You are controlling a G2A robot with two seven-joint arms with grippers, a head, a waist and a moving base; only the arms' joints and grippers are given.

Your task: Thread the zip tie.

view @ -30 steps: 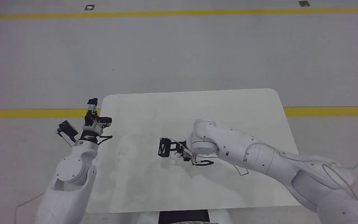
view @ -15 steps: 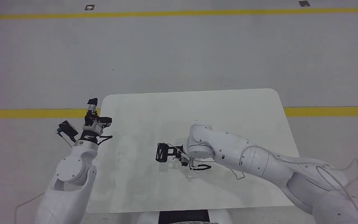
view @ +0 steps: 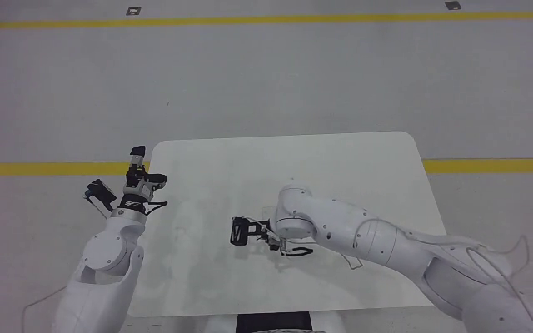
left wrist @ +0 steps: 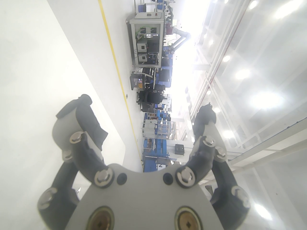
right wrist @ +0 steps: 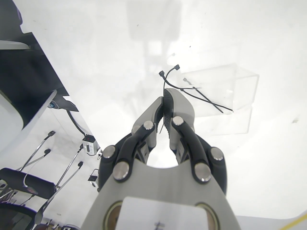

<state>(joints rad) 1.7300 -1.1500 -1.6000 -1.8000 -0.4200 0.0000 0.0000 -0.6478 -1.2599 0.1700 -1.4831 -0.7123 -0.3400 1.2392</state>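
The white desk [view: 350,166] carries a clear box [right wrist: 242,84]. By the desk's left edge the left pincer [left wrist: 146,104] gapes wide, holding nothing. Above the desk's middle the right pincer [right wrist: 164,95] is clamped on a black zip tie [right wrist: 163,80].

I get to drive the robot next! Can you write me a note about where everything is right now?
Left gripper: open, empty, beyond the table's left edge.
Right gripper: shut on a black zip tie, over the table middle; its head sticks out past the fingertips.
More ties lie crossed near a clear box.
Done: one tie gripped.
To do: thread its tail through its head.
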